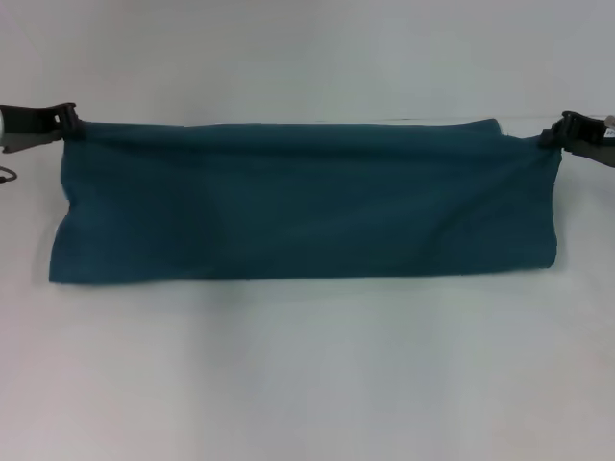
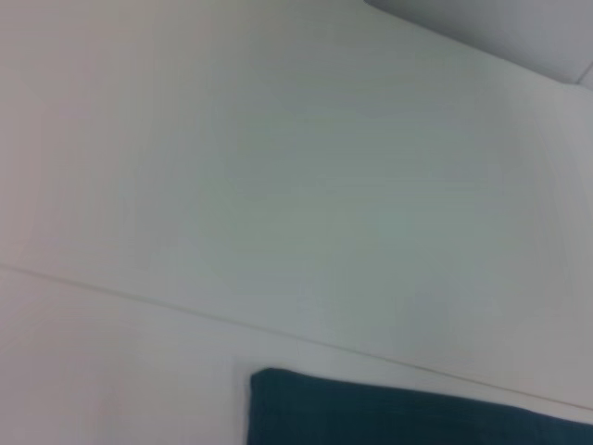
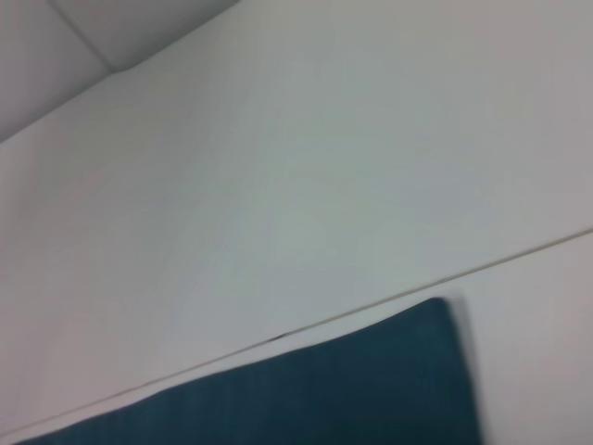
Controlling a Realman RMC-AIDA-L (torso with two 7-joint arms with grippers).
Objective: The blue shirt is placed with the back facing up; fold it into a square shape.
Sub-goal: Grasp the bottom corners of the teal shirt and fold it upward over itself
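The blue shirt [image 1: 303, 202] hangs as a long, wide teal band stretched between my two grippers, its lower edge sagging toward the table. My left gripper [image 1: 69, 125] is shut on the shirt's upper left corner. At the upper right corner my right gripper [image 1: 555, 134] is shut on the fabric too. A corner of the blue shirt [image 2: 398, 413] shows in the left wrist view, and another stretch of the blue shirt [image 3: 306, 389] in the right wrist view. Neither wrist view shows fingers.
A white table [image 1: 307, 375] lies under and in front of the shirt. A thin seam [image 2: 232, 320] runs across the white surface, also visible as a seam [image 3: 389, 297] in the right wrist view. A cable loop [image 1: 6, 176] shows by the left arm.
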